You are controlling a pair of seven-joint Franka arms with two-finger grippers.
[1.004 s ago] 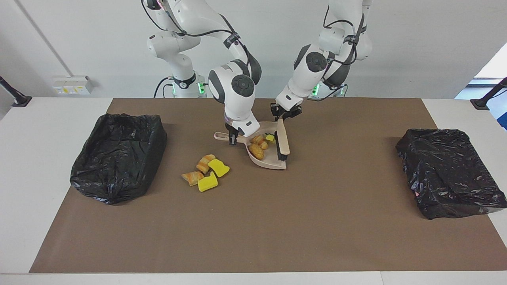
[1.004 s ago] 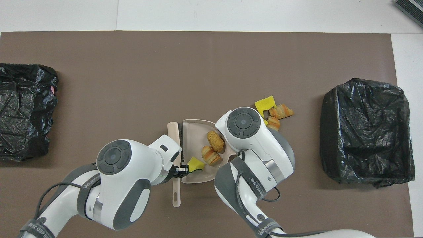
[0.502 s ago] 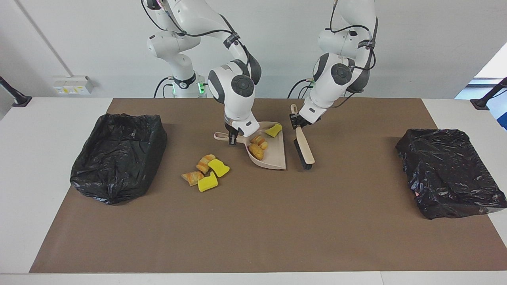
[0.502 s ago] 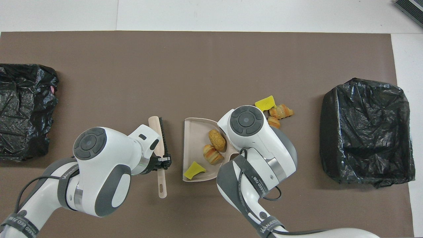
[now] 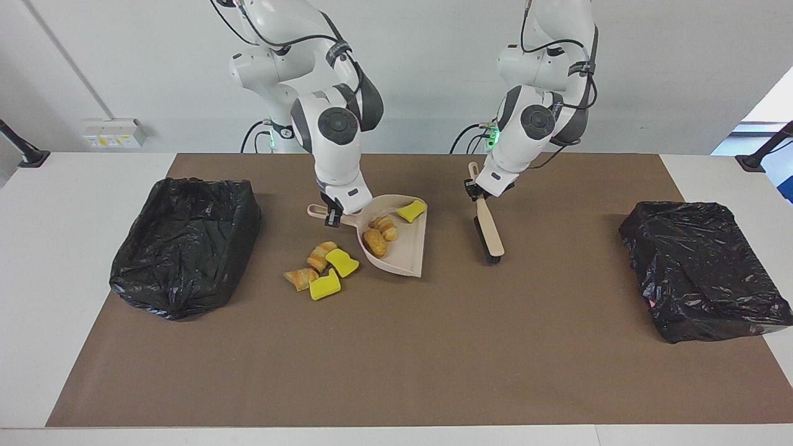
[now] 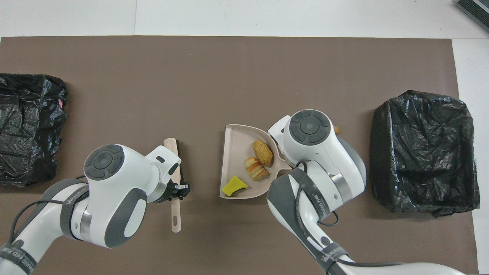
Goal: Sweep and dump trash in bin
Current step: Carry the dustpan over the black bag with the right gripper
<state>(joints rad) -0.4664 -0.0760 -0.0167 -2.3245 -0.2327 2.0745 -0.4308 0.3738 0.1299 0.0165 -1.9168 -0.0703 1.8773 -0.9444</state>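
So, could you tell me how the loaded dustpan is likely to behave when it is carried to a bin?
The dustpan looks like rigid plastic, so it should not sag. It is held only by its handle in the right gripper, so it may tilt. Its front lip is open, so the loose chunks inside could slide out.

Robot lab: bare white wall (image 5: 650, 74), brown mat (image 5: 433, 347), wall sockets (image 5: 111, 133).
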